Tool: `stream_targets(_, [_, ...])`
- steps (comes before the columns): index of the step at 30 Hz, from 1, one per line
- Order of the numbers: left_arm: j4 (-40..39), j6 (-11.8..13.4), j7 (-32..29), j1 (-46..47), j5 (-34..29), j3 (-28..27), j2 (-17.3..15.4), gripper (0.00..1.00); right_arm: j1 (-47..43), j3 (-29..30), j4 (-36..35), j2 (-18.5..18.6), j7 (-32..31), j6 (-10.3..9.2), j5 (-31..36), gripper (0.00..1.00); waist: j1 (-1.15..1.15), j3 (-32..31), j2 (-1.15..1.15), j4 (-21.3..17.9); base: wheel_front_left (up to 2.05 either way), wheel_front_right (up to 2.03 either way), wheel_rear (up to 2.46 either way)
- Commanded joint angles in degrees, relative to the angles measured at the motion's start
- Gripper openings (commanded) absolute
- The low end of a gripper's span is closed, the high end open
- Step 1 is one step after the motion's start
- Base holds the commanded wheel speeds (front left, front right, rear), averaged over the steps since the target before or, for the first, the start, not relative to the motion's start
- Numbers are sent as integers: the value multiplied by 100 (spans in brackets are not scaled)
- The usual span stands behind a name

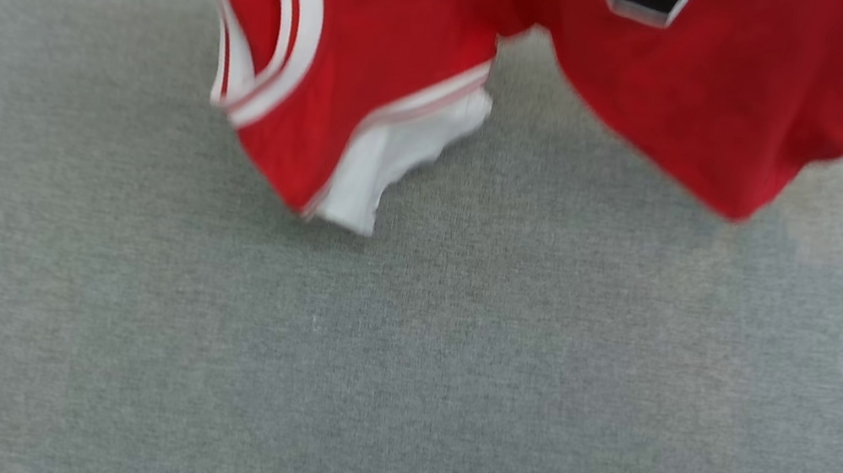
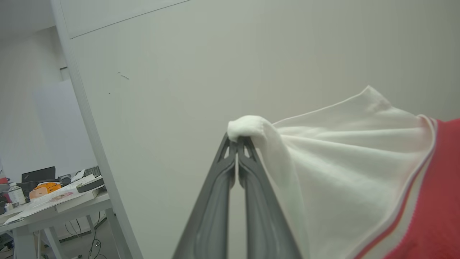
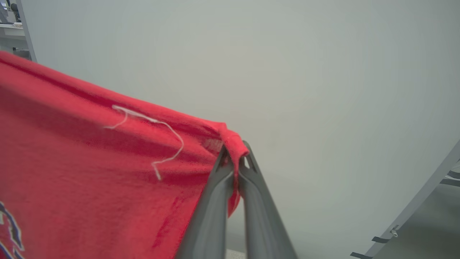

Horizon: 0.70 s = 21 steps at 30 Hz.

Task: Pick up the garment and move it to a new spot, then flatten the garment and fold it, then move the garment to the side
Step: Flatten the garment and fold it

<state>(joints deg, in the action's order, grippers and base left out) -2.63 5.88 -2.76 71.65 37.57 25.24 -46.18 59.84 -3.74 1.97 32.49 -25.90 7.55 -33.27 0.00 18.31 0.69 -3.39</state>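
The red jersey T-shirt [image 1: 384, 50] hangs over the far part of a grey fabric-covered tabletop [image 1: 399, 370]. The left gripper [image 2: 237, 142] pinches its white sleeve and the right gripper [image 3: 235, 154] pinches a red edge. Both are seen against a pale wall panel [image 2: 215, 64], with a cluttered desk [image 2: 54, 205] beside it.

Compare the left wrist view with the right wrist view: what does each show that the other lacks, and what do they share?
Left wrist view: the left gripper pinching the white sleeve of the jersey, the striped trim, and a cluttered desk at lower left.
Right wrist view: the right gripper pinching a red edge of it, a loose white thread, and part of the chest lettering.
Shared: dark fingers shut on the jersey, with a pale wall panel behind.
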Motion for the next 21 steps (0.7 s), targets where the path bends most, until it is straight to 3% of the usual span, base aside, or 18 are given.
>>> stream_targets(1, [198,-101,-52,340,-97,16,-32,0,279,-5,163,3,87,-6,91,0,0,860,-69,-69,0,0,0])
stream_targets(8, [1510,-676,-104,1949,-522,361,415,0,1627,-260,1379,-177,667,-6,525,0,0,1577,-69,-63,0,0,0])
stream_targets(21, [3878,-821,1067,3809,-800,317,1375,0,3500,-110,3704,-817,2403,-6,1422,0,0,2234,-69,-30,0,0,0])
